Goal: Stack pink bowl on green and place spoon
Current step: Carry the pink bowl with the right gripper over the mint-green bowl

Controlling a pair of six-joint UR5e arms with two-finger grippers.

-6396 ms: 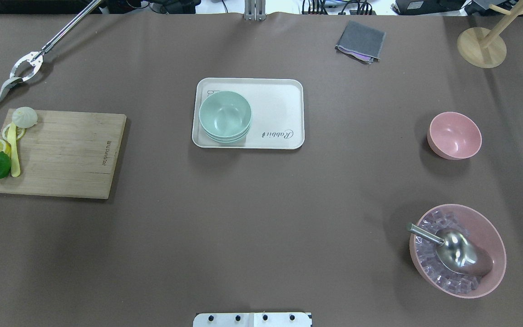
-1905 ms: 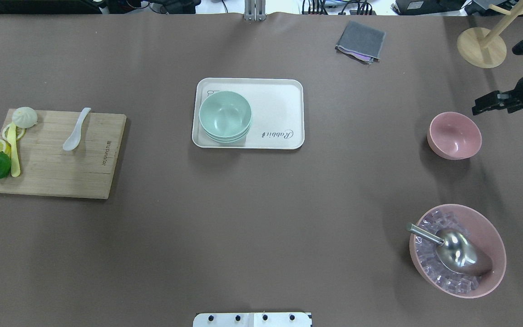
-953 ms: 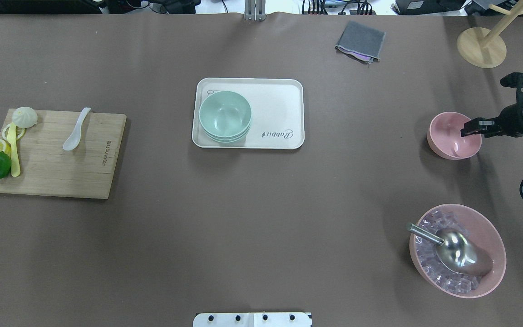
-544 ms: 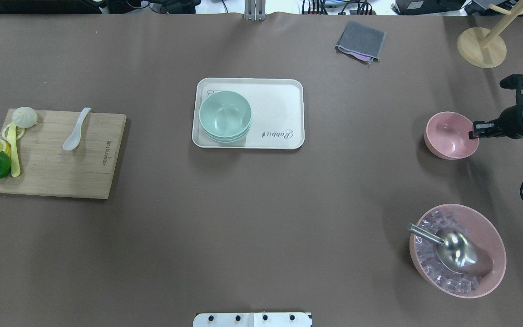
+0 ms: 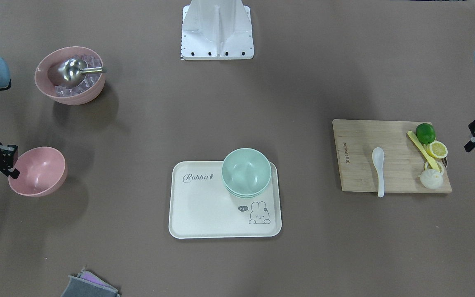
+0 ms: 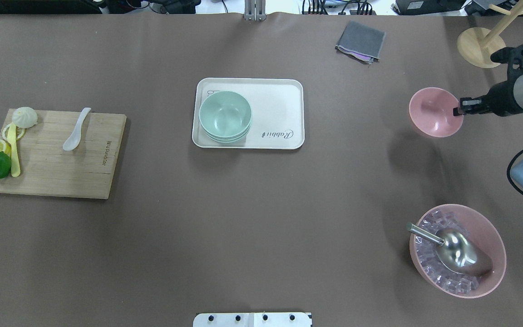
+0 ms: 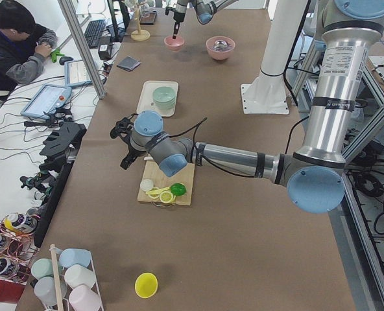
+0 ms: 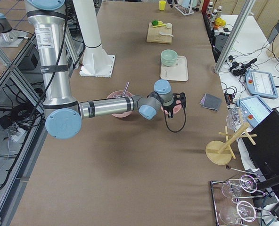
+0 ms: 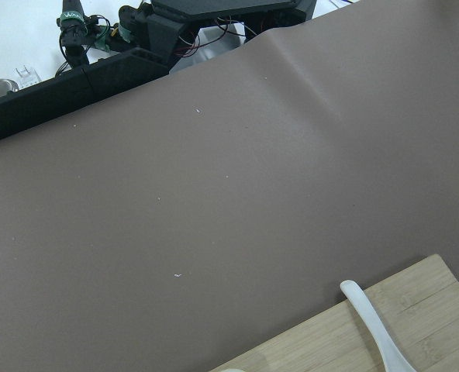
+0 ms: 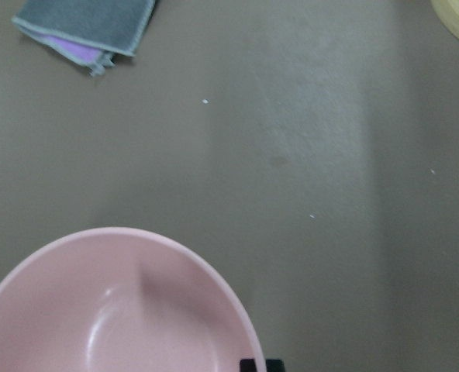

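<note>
The small pink bowl [image 6: 434,111] hangs above the table at the right, its shadow below it. My right gripper [image 6: 459,110] is shut on its near-right rim. The bowl also shows in the front view [image 5: 37,171] and the right wrist view [image 10: 113,310]. Stacked green bowls [image 6: 224,116] sit at the left of the white tray [image 6: 279,109]. The white spoon [image 6: 75,129] lies on the wooden cutting board [image 6: 52,168]. My left gripper [image 5: 472,136] hovers open and empty beside the board's far-left end.
A large pink bowl [image 6: 488,227] of ice cubes with a metal scoop [image 6: 456,250] stands at the near right. A grey cloth [image 6: 360,41] and a wooden stand [image 6: 481,45] are at the far right. Lime, lemon slices and a bun lie on the board's left end.
My right gripper came in from the right, shut on the pink bowl's rim, then lifted it up and toward the table's far side. Tongs left the spoon on the board earlier.
</note>
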